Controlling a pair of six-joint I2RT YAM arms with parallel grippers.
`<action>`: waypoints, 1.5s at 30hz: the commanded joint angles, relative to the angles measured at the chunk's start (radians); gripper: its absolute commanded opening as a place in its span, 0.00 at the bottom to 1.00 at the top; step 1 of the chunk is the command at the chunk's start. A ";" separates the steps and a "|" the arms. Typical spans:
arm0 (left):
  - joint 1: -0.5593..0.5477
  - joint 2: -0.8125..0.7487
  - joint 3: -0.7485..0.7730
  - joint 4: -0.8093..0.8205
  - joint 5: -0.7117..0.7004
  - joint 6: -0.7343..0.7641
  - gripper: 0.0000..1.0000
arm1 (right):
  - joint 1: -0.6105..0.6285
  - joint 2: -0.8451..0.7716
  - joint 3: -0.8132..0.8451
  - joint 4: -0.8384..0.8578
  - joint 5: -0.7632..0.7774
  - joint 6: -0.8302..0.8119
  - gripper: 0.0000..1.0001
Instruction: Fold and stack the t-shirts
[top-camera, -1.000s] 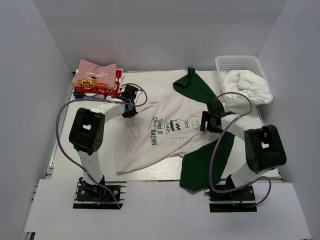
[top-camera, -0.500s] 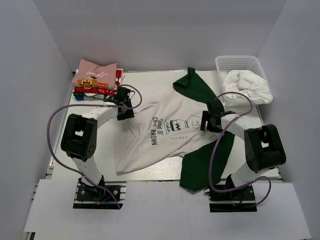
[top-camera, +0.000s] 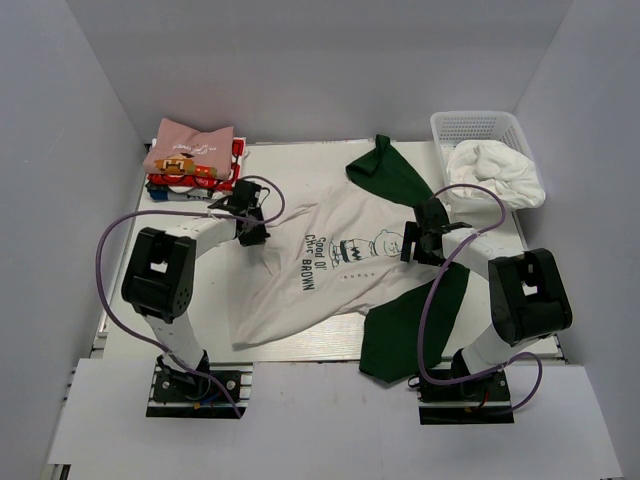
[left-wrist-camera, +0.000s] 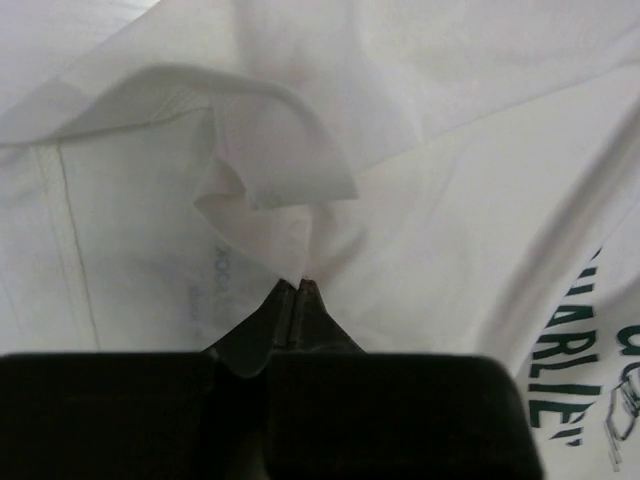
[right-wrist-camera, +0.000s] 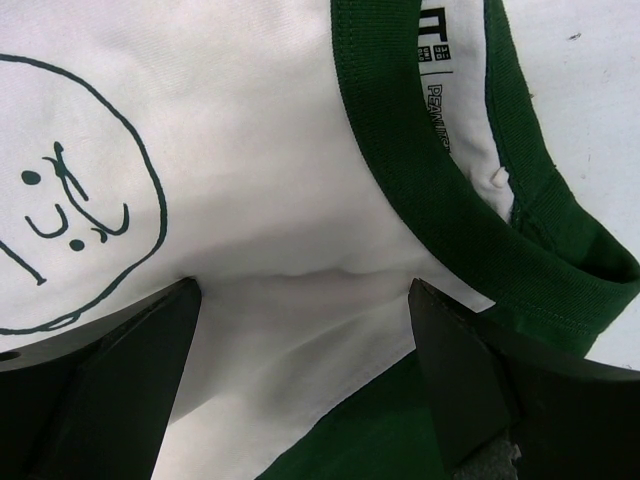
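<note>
The off-white shirt (top-camera: 330, 270) with dark green sleeves and the black Charlie Brown print lies spread and rumpled across the table. My left gripper (top-camera: 256, 232) sits at the shirt's left hem edge. In the left wrist view its jaws (left-wrist-camera: 297, 285) are shut, pinching a bunched fold of the white cloth (left-wrist-camera: 250, 200). My right gripper (top-camera: 411, 247) rests on the shirt beside the green neckband (right-wrist-camera: 430, 190). It is wide open (right-wrist-camera: 305, 330), with white cloth between its fingers. Folded pink, red and white shirts (top-camera: 192, 150) are stacked at the back left.
A white basket (top-camera: 478, 125) holding a crumpled white cloth (top-camera: 495, 170) stands at the back right. One green sleeve (top-camera: 410, 320) hangs over the table's near edge. The other sleeve (top-camera: 385, 170) points to the back.
My left arm has swung its elbow to the left and its gripper has shifted slightly nearer at the hem. The right arm and the shirt have barely moved.
</note>
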 joint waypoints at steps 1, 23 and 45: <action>0.006 -0.014 0.051 0.022 -0.017 -0.022 0.00 | -0.002 0.004 -0.009 -0.013 -0.009 0.013 0.90; 0.124 0.025 0.346 0.074 -0.272 0.078 0.00 | -0.011 0.123 0.089 -0.034 0.077 0.036 0.90; 0.132 0.006 0.465 -0.160 -0.026 0.029 0.85 | -0.019 0.173 0.404 -0.019 -0.070 -0.142 0.90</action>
